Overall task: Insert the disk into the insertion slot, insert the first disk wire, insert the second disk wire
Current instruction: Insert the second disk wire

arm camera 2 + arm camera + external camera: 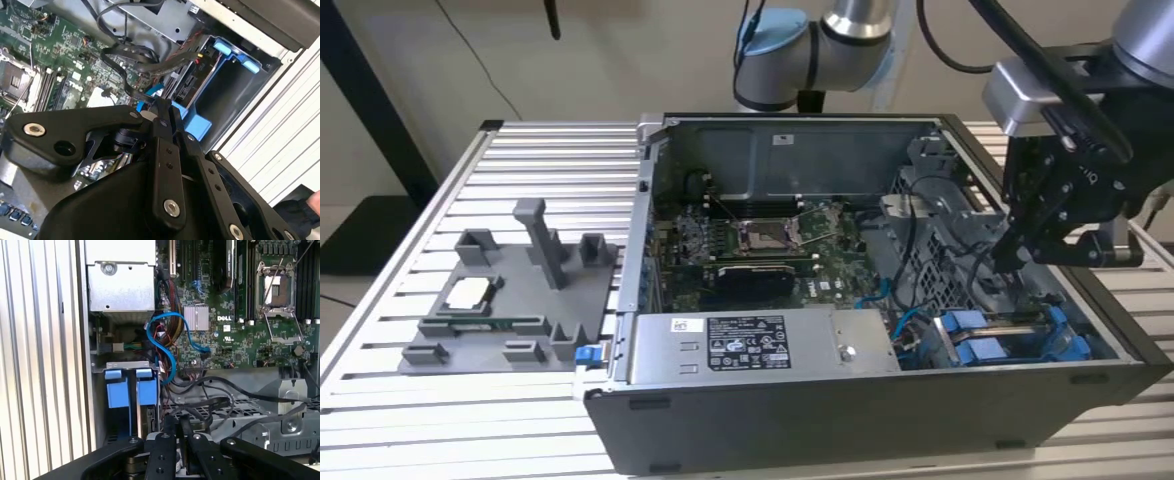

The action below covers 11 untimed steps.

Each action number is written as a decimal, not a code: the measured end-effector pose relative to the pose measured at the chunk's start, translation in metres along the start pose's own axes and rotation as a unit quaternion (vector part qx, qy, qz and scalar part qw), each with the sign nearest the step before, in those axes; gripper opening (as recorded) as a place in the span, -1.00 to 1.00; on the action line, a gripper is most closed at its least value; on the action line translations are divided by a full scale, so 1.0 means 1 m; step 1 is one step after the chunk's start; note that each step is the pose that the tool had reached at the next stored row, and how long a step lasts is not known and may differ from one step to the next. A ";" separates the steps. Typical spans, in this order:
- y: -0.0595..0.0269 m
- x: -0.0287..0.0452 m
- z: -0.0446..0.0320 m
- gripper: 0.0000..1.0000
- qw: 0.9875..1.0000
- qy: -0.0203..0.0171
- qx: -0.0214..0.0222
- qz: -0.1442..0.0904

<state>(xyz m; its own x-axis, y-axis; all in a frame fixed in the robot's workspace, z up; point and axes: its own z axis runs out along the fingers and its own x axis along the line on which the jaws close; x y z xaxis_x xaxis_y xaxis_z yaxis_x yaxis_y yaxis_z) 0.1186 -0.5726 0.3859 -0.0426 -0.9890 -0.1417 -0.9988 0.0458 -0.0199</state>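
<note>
Here, nearly closed fingers (162, 125) sit among cables (131, 55) just beside the insertion slot (240, 90).

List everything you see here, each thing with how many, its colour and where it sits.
table: one, silver, slatted, under the rest
computer case: one, dark grey, open, on the table
fixture tray: one, grey, on the table, at the exterior view's left of the case
power-supply box: one, grey with white sticker, along the case's near wall
motherboard: one, green, inside the case
CPU socket: one, silver, on the motherboard
insertion slot: one, grey, case corner at the exterior view's right
disk: one, silver-grey in blue carrier, seated in the insertion slot
data cable: one, blue, looping beside the slot
cables: several, black, near the slot
robot arm: one, grey and blue, above the case
end effector: one, black, close to the disk's end
</note>
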 end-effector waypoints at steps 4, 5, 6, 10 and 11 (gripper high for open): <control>0.0001 0.0045 0.0013 -0.69 1.000 -0.001 0.000 0.000; 0.0001 0.0060 0.0018 -0.69 1.000 -0.001 0.000 0.000; 0.0000 0.0079 0.0023 -0.69 1.000 -0.001 0.000 0.000; -0.0003 0.0151 0.0042 -0.69 1.000 -0.003 0.000 0.000; -0.0004 0.0168 0.0045 -0.69 1.000 -0.004 0.000 0.000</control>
<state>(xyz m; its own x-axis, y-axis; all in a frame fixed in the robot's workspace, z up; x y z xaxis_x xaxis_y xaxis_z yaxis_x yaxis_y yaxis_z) 0.1183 -0.5885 0.3792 -0.0427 -0.9879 -0.1491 -0.9987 0.0461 -0.0196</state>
